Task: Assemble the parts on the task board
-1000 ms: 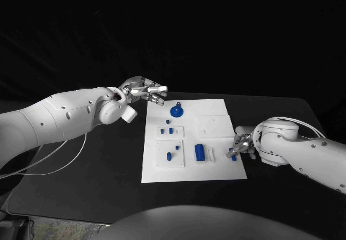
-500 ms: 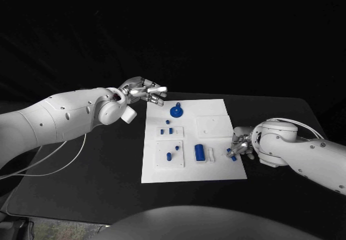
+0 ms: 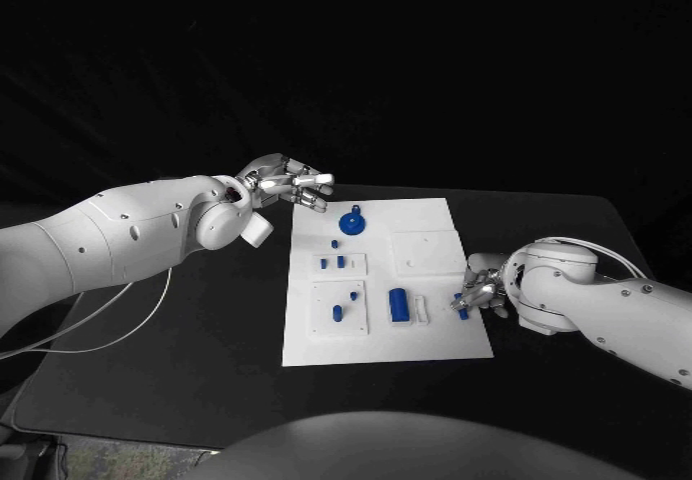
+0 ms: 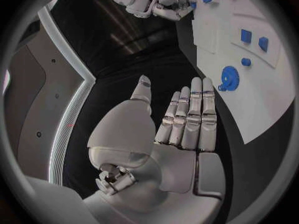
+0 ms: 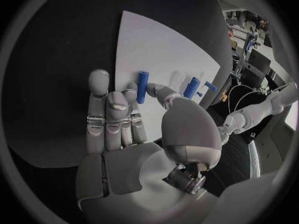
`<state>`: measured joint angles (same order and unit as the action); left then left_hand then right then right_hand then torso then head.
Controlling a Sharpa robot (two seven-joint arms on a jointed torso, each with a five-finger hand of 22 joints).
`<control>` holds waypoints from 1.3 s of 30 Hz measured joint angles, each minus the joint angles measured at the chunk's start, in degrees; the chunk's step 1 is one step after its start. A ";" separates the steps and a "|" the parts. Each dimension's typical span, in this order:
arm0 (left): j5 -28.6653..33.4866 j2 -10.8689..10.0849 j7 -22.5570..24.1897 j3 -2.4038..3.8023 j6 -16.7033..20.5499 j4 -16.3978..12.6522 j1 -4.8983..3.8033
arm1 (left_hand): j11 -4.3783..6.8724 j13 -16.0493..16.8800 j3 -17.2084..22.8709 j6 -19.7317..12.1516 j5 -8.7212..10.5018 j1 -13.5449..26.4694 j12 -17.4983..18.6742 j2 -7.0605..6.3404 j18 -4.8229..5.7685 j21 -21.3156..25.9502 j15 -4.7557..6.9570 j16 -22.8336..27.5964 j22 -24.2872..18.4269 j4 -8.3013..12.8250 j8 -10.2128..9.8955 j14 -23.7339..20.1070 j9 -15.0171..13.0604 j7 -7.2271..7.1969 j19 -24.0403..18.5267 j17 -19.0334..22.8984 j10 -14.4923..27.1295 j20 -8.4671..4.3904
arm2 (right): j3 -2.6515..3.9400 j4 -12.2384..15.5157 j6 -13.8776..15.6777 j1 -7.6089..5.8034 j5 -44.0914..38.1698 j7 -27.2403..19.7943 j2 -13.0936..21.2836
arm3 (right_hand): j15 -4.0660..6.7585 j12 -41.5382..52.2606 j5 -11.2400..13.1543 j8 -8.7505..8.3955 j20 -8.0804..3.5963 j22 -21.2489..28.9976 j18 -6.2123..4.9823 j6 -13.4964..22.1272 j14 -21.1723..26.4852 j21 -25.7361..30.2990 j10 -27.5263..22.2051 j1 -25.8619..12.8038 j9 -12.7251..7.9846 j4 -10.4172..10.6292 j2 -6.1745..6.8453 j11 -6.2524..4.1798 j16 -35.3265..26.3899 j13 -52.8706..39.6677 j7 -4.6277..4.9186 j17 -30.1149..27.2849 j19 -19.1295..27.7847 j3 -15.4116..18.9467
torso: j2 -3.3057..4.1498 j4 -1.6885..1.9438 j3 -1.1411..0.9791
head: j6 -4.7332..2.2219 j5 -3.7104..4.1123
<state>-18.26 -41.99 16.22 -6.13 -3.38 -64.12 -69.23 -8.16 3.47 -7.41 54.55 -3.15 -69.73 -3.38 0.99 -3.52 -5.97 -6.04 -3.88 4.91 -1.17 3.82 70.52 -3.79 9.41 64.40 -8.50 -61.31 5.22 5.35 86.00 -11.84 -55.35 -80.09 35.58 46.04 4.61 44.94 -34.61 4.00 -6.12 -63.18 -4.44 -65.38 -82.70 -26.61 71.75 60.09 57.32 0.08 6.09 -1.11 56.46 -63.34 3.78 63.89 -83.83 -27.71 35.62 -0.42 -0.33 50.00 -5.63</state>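
Note:
The white task board [image 3: 433,340] lies in the middle of the table. On it are a blue toothed disc [image 3: 353,222], a fat blue cylinder [image 3: 400,304] and several small blue pieces [image 3: 333,263] in its raised blocks. At the board's right edge, my right hand [image 3: 483,292] pinches a small blue peg [image 3: 463,311] between thumb and a finger. The right wrist view shows the peg [image 5: 142,86] over the board [image 5: 156,45], with the cylinder [image 5: 191,87] beyond it. My left hand [image 3: 289,182] hovers open, holding nothing, off the board's far left corner, close to the disc [image 4: 229,78].
Black table [image 3: 173,340] surrounds the board on all sides. A white cable [image 3: 123,315] hangs under my left arm. A flat white square block [image 3: 428,250] sits on the board's right half, just beyond my right hand.
My right hand has edged slightly towards the board with the peg. The left hand has stayed where it was.

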 measured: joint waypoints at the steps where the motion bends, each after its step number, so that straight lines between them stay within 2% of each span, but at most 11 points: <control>1: 0.00 0.00 -0.02 0.00 -0.01 0.00 0.00 | 0.00 0.00 0.00 0.00 0.00 0.00 0.00 0.00 0.00 0.00 0.00 0.00 0.00 0.00 0.00 0.00 0.00 0.00 0.00 0.00 0.00 0.00 | -0.01 -0.03 0.16 0.01 0.22 -0.02 0.03 | 0.00 0.00 -0.08 0.00 0.00 -0.14 0.03 0.00 0.00 0.00 0.02 0.00 0.00 0.00 0.00 -0.01 0.00 -0.05 0.00 0.07 0.00 0.00 | 0.01 0.00 0.00 | 0.00 0.00; 13: -0.03 -0.03 -0.44 -0.01 -0.41 0.01 0.00 | 0.00 0.04 0.02 0.00 0.00 0.00 0.00 0.00 0.00 0.00 0.00 0.00 0.00 -0.40 0.00 0.00 0.00 0.00 0.00 0.01 0.00 0.00 | -0.06 1.58 3.12 0.41 3.55 0.03 1.17 | 0.20 0.45 -0.69 -0.46 0.00 -0.65 0.11 0.28 -0.20 1.01 0.44 0.01 -0.02 -0.26 -0.01 -0.41 -0.01 0.32 0.29 0.29 0.00 0.23 | 0.03 0.01 -0.03 | 0.00 -0.10; 18: -0.04 -0.03 -0.63 -0.03 -0.62 0.02 0.00 | 0.00 0.04 0.02 0.00 0.00 0.00 0.00 0.00 0.00 0.00 0.00 0.00 0.00 -0.39 0.00 0.00 0.00 0.00 0.00 0.01 0.00 0.00 | -0.09 3.07 3.02 0.60 7.80 0.11 0.97 | 0.20 0.50 -0.69 -0.72 0.00 -0.74 0.12 0.39 -0.20 1.78 0.39 0.30 -4.72 -1.04 -0.32 -0.41 -0.01 0.40 0.39 0.37 0.00 0.89 | 0.03 0.01 -0.04 | 0.00 -0.10; 20: -0.05 -0.01 -0.74 -0.03 -0.72 0.04 0.00 | 0.00 0.04 0.03 0.00 0.00 0.00 0.00 0.00 0.00 0.00 0.00 0.00 0.00 -0.41 0.00 0.00 0.00 0.00 0.00 0.01 0.00 0.00 | -0.11 3.27 2.69 0.37 9.98 0.31 0.92 | 0.20 0.39 -0.69 -0.50 0.00 -0.95 0.12 0.45 -0.20 2.04 0.38 0.39 -10.26 -1.28 -0.41 -0.41 -0.01 0.40 0.45 0.50 0.00 1.12 | 0.02 0.01 -0.02 | 0.00 -0.02; 23: -0.07 0.03 -0.86 -0.05 -0.89 0.04 0.00 | 0.00 0.04 0.21 0.00 0.00 0.00 0.00 0.00 0.00 0.00 0.00 0.00 0.00 -0.59 0.00 0.00 0.00 0.00 0.00 0.01 0.00 0.00 | -0.03 3.59 2.22 -0.11 12.56 0.56 0.74 | 0.20 0.39 -0.69 -0.37 0.00 -1.06 0.12 0.45 -0.21 2.12 0.39 0.69 -26.47 -1.31 -0.70 -0.43 -0.01 0.40 0.47 0.59 0.00 1.10 | 0.01 0.01 -0.01 | 0.00 0.13; 24: -0.07 0.04 -0.89 -0.05 -0.94 0.05 0.00 | 0.00 0.04 0.21 0.00 0.00 0.00 0.00 0.00 0.00 0.00 0.00 0.00 0.00 -0.59 0.00 0.00 0.00 0.00 0.00 0.01 0.00 0.00 | 0.02 3.69 2.10 -0.24 13.20 0.62 0.67 | 0.20 0.39 -0.69 -0.35 0.00 -1.09 0.12 0.44 -0.21 2.12 0.40 0.69 -32.25 -4.53 -0.71 -0.43 -0.01 0.40 0.48 0.59 0.00 -1.81 | 0.01 0.03 0.01 | 0.00 0.16; 25: -0.08 0.06 -0.92 -0.06 -0.99 0.06 0.00 | 0.00 0.04 0.21 0.00 0.00 0.00 0.00 0.00 0.00 0.00 0.00 0.00 0.00 -0.59 0.00 0.00 0.00 0.00 0.00 0.01 0.00 0.00 | 0.08 3.81 1.99 -0.38 13.80 0.66 0.62 | 0.20 0.39 -0.76 -0.54 0.00 -1.16 0.13 0.32 -0.21 2.12 0.40 0.69 -36.84 -5.44 -0.70 -0.43 -0.01 0.40 0.58 0.64 0.00 -2.67 | 0.01 0.04 0.03 | 0.00 0.18; 26: -0.09 0.07 -0.94 -0.06 -1.02 0.06 0.00 | 0.00 0.04 0.21 0.00 0.00 0.00 0.00 0.00 0.00 0.00 0.00 0.00 0.00 -0.59 0.00 0.00 0.00 0.00 0.00 0.01 0.00 0.00 | 0.10 3.87 1.94 -0.46 14.15 0.69 0.58 | 0.20 0.39 -0.95 -0.76 0.00 -1.16 0.13 0.20 -0.21 2.12 0.40 0.70 -38.66 -6.19 -0.70 -0.43 -0.01 0.40 0.62 0.64 0.00 -3.42 | 0.01 0.05 0.03 | 0.00 0.18; 29: -0.11 0.12 -1.03 -0.10 -1.17 0.11 0.00 | 0.00 0.04 0.21 0.00 0.00 0.00 0.00 0.00 0.00 0.00 0.00 0.00 0.00 -0.59 0.00 0.00 0.00 0.00 0.00 0.01 0.00 0.00 | 0.14 4.16 1.70 -0.64 15.57 0.81 0.36 | 0.23 0.39 -1.36 -0.87 0.00 -1.20 0.14 0.06 -0.23 2.47 0.30 0.72 -39.41 -14.53 -0.68 -0.52 -0.01 0.39 0.47 0.72 0.00 -11.35 | 0.01 0.07 0.03 | 0.00 0.11; 30: -0.11 0.12 -1.06 -0.11 -1.21 0.11 0.00 | 0.00 0.03 0.21 0.00 0.00 0.00 0.00 0.00 0.00 0.00 0.00 0.00 0.00 -0.59 0.00 0.00 0.00 0.00 0.00 0.01 0.00 0.00 | 0.12 4.26 1.63 -0.65 15.90 0.85 0.26 | 0.38 0.39 -1.34 -0.40 0.00 -1.20 0.09 0.08 -0.39 2.66 0.74 1.59 -38.59 -15.58 -1.55 -0.96 -0.01 0.40 0.29 0.79 0.00 -12.22 | 0.01 0.07 0.03 | 0.00 0.08; 39: -0.14 0.16 -1.27 -0.17 -1.53 0.12 0.00 | 0.00 0.03 0.21 0.00 0.00 0.00 0.00 0.00 0.00 0.00 0.00 0.00 0.00 -0.59 0.00 0.00 0.00 0.00 0.00 0.01 0.00 0.00 | -0.06 4.28 1.28 -0.61 17.85 1.18 -0.65 | 0.41 0.39 -0.89 -0.17 0.00 -1.20 0.08 0.07 -0.41 3.35 0.95 1.41 -38.58 -15.88 -1.37 -1.16 -0.01 0.32 0.27 0.87 0.00 -11.26 | 0.02 0.08 0.05 | 0.00 -0.09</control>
<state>-18.41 -41.83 14.96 -6.30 -4.91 -64.00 -69.23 -8.17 3.50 -7.19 54.55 -3.15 -69.73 -3.38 0.99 -3.51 -5.97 -6.04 -3.88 4.91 -1.76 3.82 70.52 -3.79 9.41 64.40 -8.49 -61.31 5.22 5.29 90.28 -10.57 -55.96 -62.24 36.76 45.39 5.02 45.33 -35.50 3.82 -6.13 -64.37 -4.37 -65.31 -83.11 -23.26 72.70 61.49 18.74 -15.81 4.72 -2.27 56.46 -63.02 4.04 64.75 -83.83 -38.97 35.65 -0.34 -0.28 50.00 -5.72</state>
